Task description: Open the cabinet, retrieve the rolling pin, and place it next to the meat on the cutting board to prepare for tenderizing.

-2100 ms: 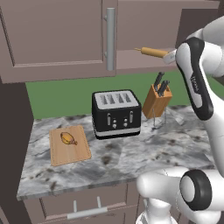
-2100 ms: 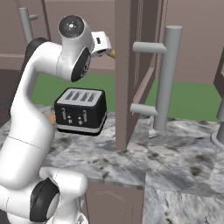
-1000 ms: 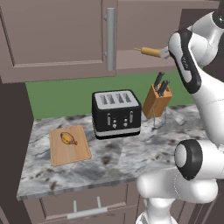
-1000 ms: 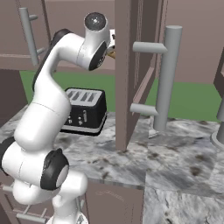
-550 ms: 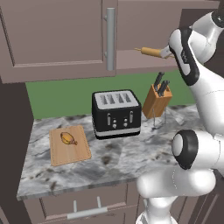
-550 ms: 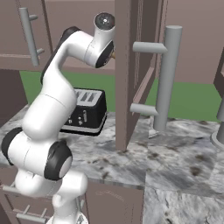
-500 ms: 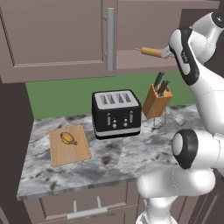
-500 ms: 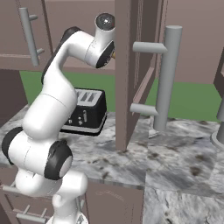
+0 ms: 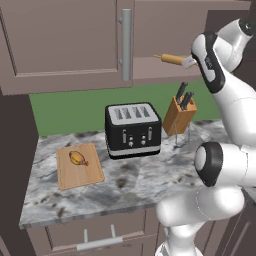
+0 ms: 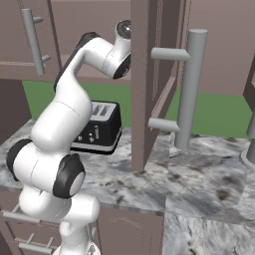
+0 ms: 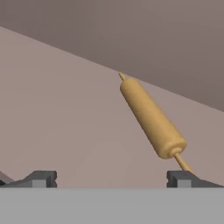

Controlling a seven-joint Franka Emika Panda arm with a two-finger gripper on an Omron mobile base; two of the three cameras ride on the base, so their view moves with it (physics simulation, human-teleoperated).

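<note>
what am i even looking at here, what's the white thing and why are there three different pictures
The white thing is a jointed robot arm in a computer-drawn kitchen. Two pictures come from cameras behind it, left and right. The third looks out from its hand, past two dark fingertips of its open, empty gripper. Ahead, on the shelf of the opened mauve-brown wall cabinet, lies a slim tan wooden rolling pin. On the grey marble counter sit a flat light-wood cutting board with a small golden-brown piece of meat, a black toaster and a wooden knife block.
</note>
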